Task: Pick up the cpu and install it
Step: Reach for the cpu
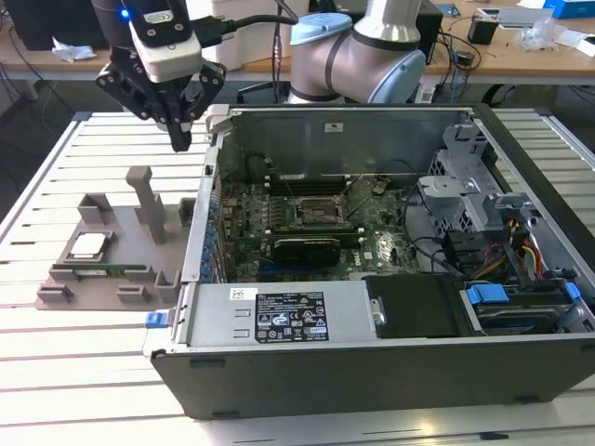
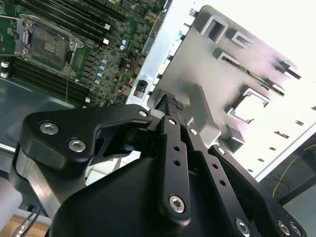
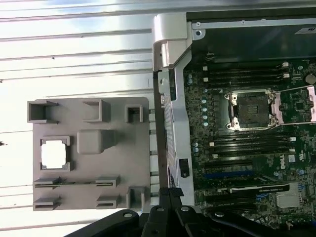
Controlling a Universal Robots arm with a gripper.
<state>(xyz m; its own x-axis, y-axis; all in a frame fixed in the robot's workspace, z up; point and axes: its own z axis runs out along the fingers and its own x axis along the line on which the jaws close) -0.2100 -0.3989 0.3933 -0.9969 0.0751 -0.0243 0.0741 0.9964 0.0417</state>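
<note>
Silvery flat square cpu [image 1: 88,245] lies recessed at the exterior view's left edge of the grey plastic fixture plate [image 1: 102,295]. The black gripper [image 1: 179,137], fingers together and empty, hangs above the plate; grasping well likely means squaring to the chip's sides.

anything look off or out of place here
Nothing stands out. The cpu lies flat in its pocket on the grey holder, the motherboard socket is open, and the gripper hangs shut and empty beside the computer case.
</note>
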